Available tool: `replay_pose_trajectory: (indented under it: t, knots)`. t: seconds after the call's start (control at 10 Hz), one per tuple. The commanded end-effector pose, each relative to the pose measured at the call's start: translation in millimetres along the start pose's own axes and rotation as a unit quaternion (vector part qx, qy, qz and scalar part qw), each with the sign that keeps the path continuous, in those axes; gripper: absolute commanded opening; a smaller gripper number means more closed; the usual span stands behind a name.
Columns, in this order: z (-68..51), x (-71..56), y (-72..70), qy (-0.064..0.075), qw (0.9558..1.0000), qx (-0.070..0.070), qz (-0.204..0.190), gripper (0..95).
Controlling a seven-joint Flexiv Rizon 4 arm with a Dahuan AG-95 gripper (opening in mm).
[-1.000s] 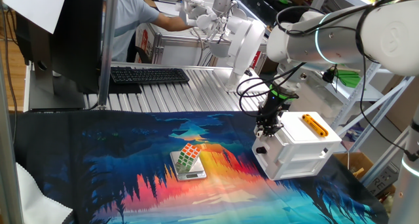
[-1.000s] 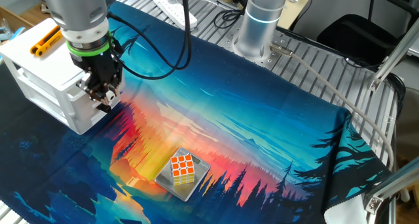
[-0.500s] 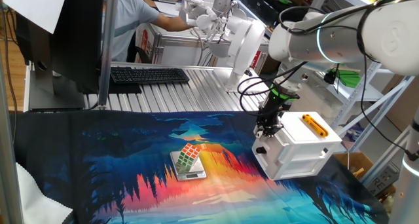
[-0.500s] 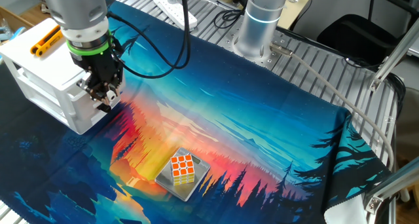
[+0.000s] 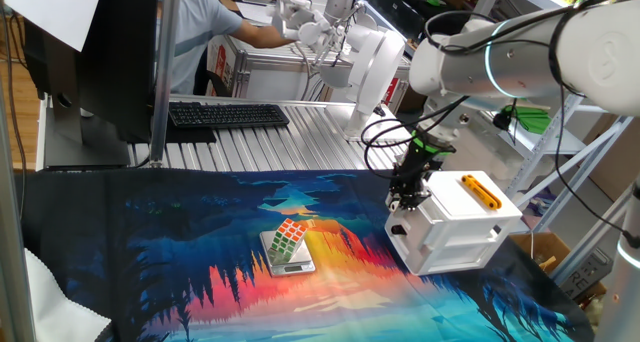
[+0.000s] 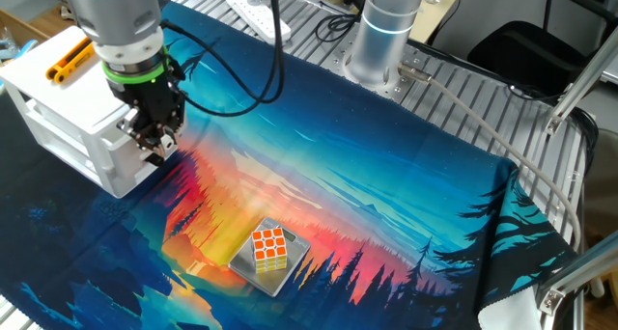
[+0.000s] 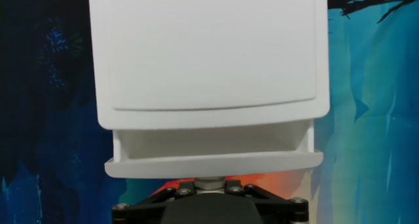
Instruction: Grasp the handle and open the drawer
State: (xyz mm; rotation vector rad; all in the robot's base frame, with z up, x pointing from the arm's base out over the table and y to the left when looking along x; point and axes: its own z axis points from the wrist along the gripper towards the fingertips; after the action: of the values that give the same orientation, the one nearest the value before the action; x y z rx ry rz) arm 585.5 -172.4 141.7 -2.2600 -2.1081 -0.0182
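The small white cabinet (image 5: pixel 462 227) with an orange bar (image 5: pixel 481 191) on top stands at the right of the cloth; it also shows in the other fixed view (image 6: pixel 58 118). My gripper (image 5: pixel 404 200) presses against the top of its front face (image 6: pixel 154 145). In the hand view the upper drawer (image 7: pixel 213 164) is pulled out a little, with a narrow gap showing its inside. My gripper (image 7: pixel 209 186) is closed at the middle of the drawer front. The handle is hidden between the fingers. The lower black knob (image 5: pixel 398 229) is free.
A Rubik's cube (image 5: pixel 290 237) sits on a small grey plate (image 6: pixel 290 272) in the middle of the colourful cloth. A keyboard (image 5: pixel 225 114) lies at the back. The arm's base (image 6: pixel 384 31) stands at the far table edge.
My gripper has shifted very slightly away from the cabinet front. Nothing else has moved.
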Motion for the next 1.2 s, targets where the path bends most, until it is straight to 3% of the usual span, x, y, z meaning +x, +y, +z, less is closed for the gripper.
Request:
replay_pose_trajectory:
  t: [0.1,0.3,1.2]
  knots:
    - [0.9,0.4,1.1,-0.001,1.0000,0.000,-0.001,0.0]
    - [5.4,6.0,-2.2,-0.004,1.0000,-0.002,0.005,0.0]
    - [3.1,12.4,-3.6,0.002,0.9999,0.001,0.013,0.0]
